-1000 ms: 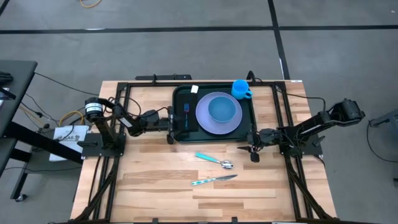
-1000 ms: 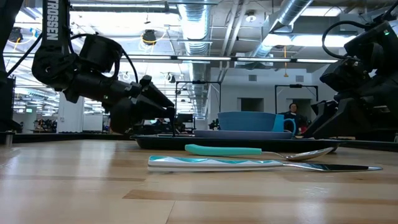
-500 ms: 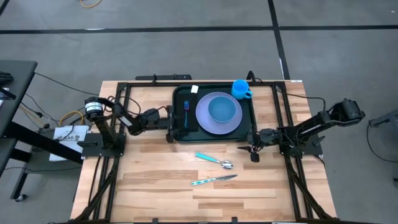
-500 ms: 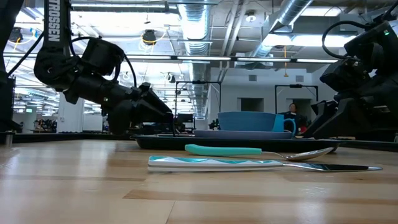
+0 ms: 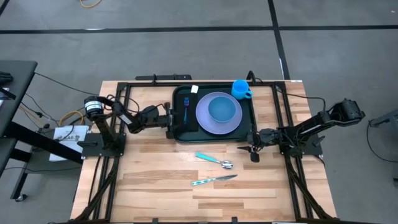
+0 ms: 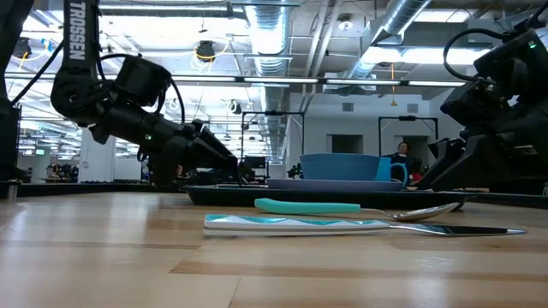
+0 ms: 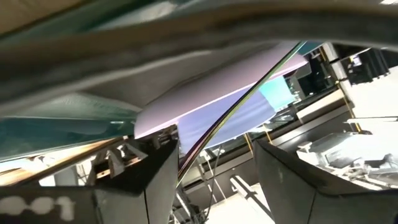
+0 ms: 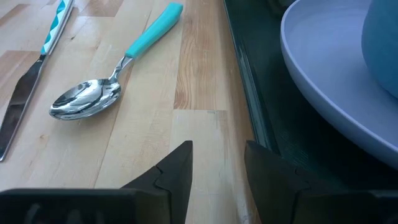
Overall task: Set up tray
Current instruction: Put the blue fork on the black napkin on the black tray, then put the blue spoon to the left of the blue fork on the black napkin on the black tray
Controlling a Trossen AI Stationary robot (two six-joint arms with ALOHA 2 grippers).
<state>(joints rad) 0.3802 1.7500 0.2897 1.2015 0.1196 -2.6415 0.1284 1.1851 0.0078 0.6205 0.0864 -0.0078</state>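
Note:
The dark green tray (image 5: pixel 180 134) lies on the far middle of the table and carries a lavender plate (image 5: pixel 205 124) with a blue bowl (image 5: pixel 222 109). A blue-handled fork (image 5: pixel 186 109) lies on the tray's left part. A blue cup (image 5: pixel 241 89) stands at the tray's far right corner. A teal-handled spoon (image 5: pixel 214 160) and a striped knife (image 5: pixel 213 180) lie on the wood nearer. My left gripper (image 5: pixel 169 121) is open and level at the tray's left rim; I cannot tell whether it touches the rim. My right gripper (image 8: pixel 217 155) is open, low over the wood by the tray's near right corner.
Black frame rails (image 5: pixel 118 155) run along both sides of the table. A wide stretch of bare wood (image 5: pixel 161 186) lies between the cutlery and the near edge. Cables and a small grey box (image 5: pixel 68 134) sit off the table's left side.
My left gripper has gone a little toward the table's far edge along the tray's left rim, sunk slightly and rolled about its own pointing line. Its fingers have stayed open.

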